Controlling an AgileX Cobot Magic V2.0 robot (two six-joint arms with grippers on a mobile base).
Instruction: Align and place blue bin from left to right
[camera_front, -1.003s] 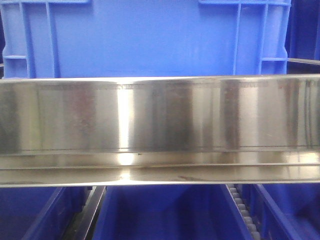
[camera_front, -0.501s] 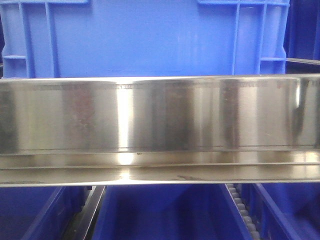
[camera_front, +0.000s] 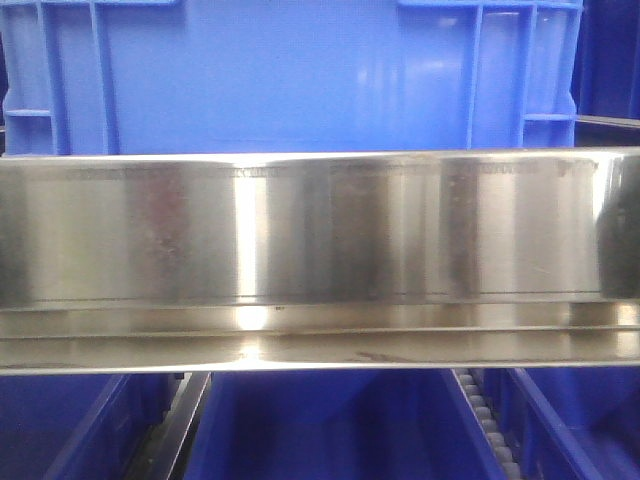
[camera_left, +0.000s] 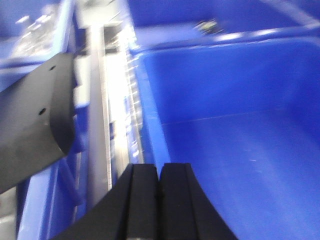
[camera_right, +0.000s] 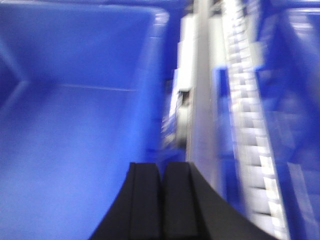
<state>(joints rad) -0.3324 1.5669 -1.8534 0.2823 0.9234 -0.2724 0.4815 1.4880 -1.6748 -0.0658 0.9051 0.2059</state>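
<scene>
Blue bin (camera_front: 290, 75) stands at the far side, behind and above the steel rail (camera_front: 320, 260). Its smooth, glossy wall is nearly as wide as the front view, with raised vertical ribs near both corners. The rail hides its lower part.

That rail is a long, brushed, mirror-bright band running straight from left to right, with a stepped lip along its lower near edge. Below it, nearer, sit the lower crates (camera_front: 330, 430), also blue and seen only in part. A dark bar (camera_front: 175, 430) lies left of the middle one and a roller track (camera_front: 485, 420) of small pale wheels lies to its right.

The left gripper (camera_left: 160, 170) reaches forward beside the left rim of an open crate (camera_left: 240, 150), whose broad smooth floor spreads away to the right. Its matte black fingers are pressed together, pinching nothing. A narrow bright metal channel (camera_left: 100, 125) and a dark grey housing (camera_left: 35, 130) crowd its left.

The right gripper (camera_right: 161, 167), in a blurred view, is likewise pressed together and holds nothing. A blue crate interior (camera_right: 75, 125) lies to its left and rollers close on its right. I cannot tell whether either interior belongs to the bin.
</scene>
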